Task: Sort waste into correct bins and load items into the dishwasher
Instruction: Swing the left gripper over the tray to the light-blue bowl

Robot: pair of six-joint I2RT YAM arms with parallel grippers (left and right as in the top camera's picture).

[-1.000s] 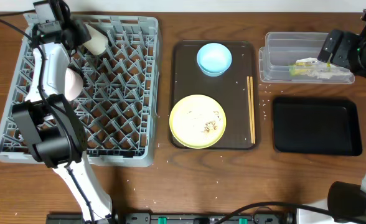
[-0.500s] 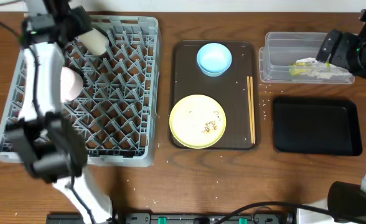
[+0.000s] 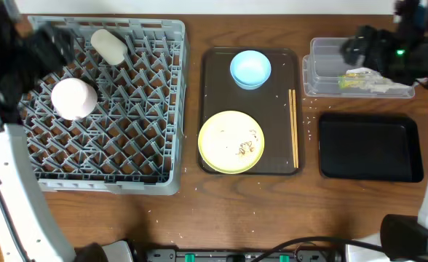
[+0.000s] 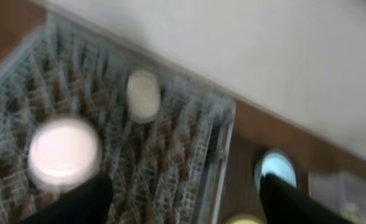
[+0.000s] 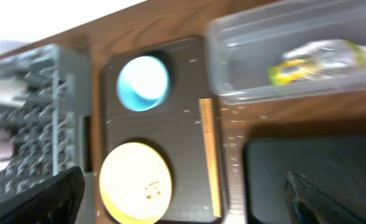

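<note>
- Done: 1 white cup [image 3: 108, 45] and 1 white bowl [image 3: 74, 98] lie in the grey rack [image 3: 179, 102], left of the brown serving tray [image 3: 214, 87]. 1 yellow-green wrapper [image 3: 363, 80] sits in the clear tub [image 3: 323, 65], right of that tray.
- Left to do: 1 blue bowl [image 3: 250, 68] and 1 yellow plate [image 3: 231, 141] carrying crumbs [image 3: 247, 145], both on the serving tray. 1 black tray [image 3: 370, 148] waits right of it.
- Paper wad: in the clear tub.
- Left pincer [image 4: 184, 186] and right pincer [image 5: 184, 180]: both apart, gripping nothing.

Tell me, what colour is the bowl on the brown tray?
The bowl is light blue, clearest in the overhead view.
</note>
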